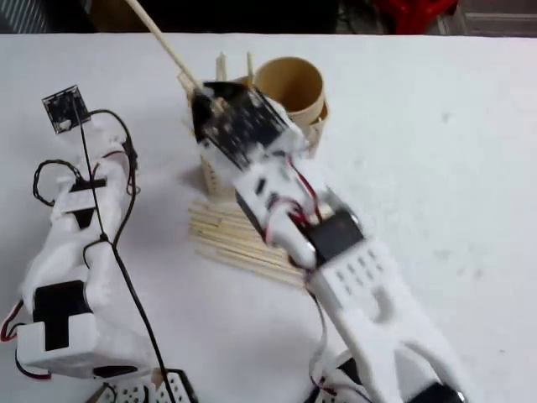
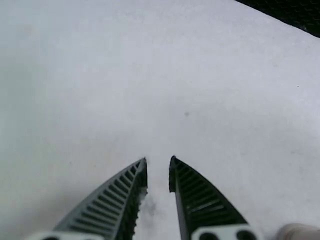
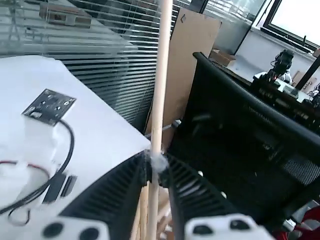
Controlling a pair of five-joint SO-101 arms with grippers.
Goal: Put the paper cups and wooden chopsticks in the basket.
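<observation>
White table (image 1: 436,168), chopsticks (image 1: 235,239) (blinds (image 3: 75,30) bkgd)

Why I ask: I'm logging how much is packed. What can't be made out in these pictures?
High view: the inside of the basket, covered by the right arm.
High view: how many paper cups are stacked; their lower part is behind that arm.
High view: the count of the chopstick pile, which runs under the arm.
Right wrist view: both ends of the held chopstick, cut off by the picture's edges.

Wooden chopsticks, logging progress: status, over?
Right gripper shut on one thin wooden chopstick, over beige basket. Left gripper open, empty. Loose chopstick pile on white table.
</observation>
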